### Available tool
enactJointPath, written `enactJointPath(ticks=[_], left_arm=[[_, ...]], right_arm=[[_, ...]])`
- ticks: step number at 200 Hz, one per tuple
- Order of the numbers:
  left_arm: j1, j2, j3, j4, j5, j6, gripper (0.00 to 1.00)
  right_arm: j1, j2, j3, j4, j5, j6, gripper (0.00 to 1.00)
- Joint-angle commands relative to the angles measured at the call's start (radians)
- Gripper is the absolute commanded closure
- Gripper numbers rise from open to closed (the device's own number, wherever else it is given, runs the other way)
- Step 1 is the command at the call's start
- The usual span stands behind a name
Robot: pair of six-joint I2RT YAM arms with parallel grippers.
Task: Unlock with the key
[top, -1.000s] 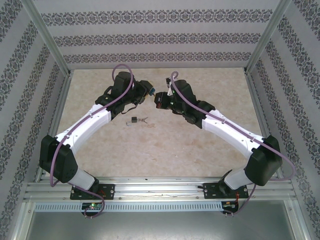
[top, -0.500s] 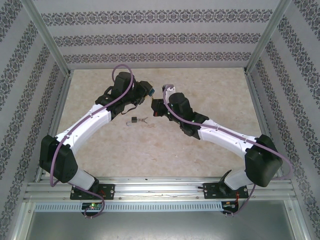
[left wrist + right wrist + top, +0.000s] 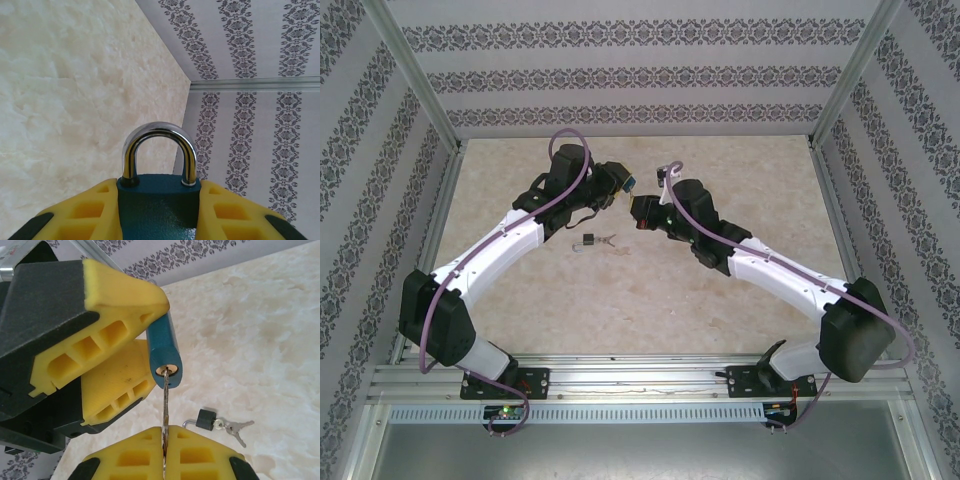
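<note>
Right wrist shows me the right gripper (image 3: 165, 447) clenched on the key (image 3: 165, 399), its tip meeting the keyhole of the teal padlock (image 3: 162, 347); the left gripper (image 3: 159, 215) grasps that padlock above the table (image 3: 260, 340).

White arm links (image 3: 498, 248), black joints (image 3: 435, 322), purple cables (image 3: 424, 330), yellow ribbed end effector fingers (image 3: 92, 216).

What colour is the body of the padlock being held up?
Dark teal padlock body; clearest in the left wrist view.
</note>
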Motion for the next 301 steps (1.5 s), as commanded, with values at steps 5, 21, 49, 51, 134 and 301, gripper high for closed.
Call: enactJointPath(ticks=[5,21,49,51,134,301], left_arm=[[-0.053,-0.003,-0.012,-0.053,0.114,0.013,0.72],[-0.054,-0.004,-0.007,-0.067,0.109,0.020,0.72],[-0.056,-0.003,0.002,-0.092,0.100,0.034,0.72],[-0.056,-0.003,0.003,-0.095,0.098,0.035,0.72],[-0.082,0.030,0.004,-0.167,0.074,0.040,0.73],[-0.134,0.032,0.053,-0.541,-0.205,0.137,0.74]], right_arm=[[-0.012,-0.019,0.108,0.020,-0.085,0.028,1.00],[-0.022,-0.019,0.125,-0.015,-0.100,0.050,1.00],[-0.036,-0.016,0.150,-0.084,-0.112,0.071,1.00],[-0.038,-0.016,0.149,-0.086,-0.114,0.075,1.00],[-0.059,-0.075,-0.061,0.006,-0.111,0.143,1.00],[-0.026,0.105,-0.277,0.431,-0.145,0.236,1.00]])
